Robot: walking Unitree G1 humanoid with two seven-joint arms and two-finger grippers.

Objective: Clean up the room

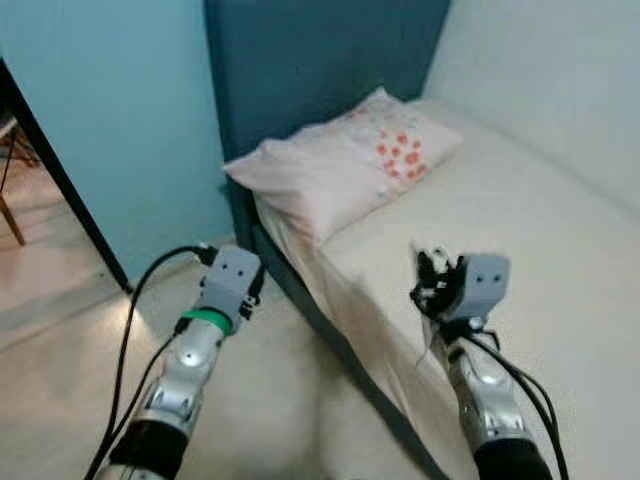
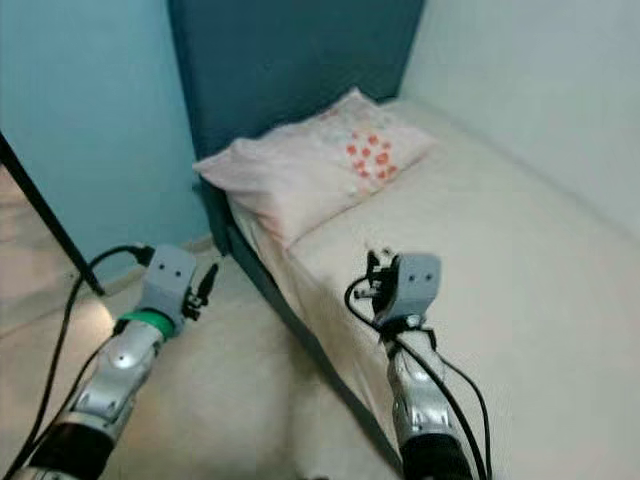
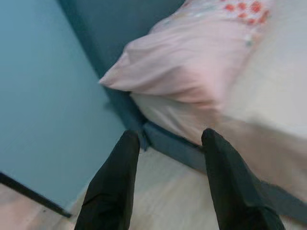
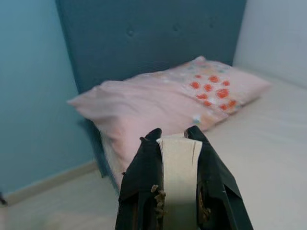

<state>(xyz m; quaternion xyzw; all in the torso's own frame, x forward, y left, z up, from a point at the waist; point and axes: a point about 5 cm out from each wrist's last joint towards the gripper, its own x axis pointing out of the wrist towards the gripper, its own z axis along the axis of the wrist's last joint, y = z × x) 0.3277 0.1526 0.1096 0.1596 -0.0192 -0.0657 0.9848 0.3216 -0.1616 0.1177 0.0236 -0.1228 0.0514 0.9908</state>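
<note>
Your right gripper (image 4: 175, 139) hovers over the bed (image 1: 520, 210), its fingers clamped on a pale flat card-like piece (image 4: 178, 165), short of the pink pillow (image 1: 340, 165) that lies against the dark blue headboard (image 1: 310, 60). Your left gripper (image 3: 168, 139) hangs above the floor (image 1: 270, 400) beside the bed, fingers spread wide and empty, pointing at the pillow's near corner.

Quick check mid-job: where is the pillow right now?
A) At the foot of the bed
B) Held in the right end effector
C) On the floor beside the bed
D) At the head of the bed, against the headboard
D: the pillow lies on the bed up against the dark headboard, beyond both the left end effector and the right end effector.
</note>
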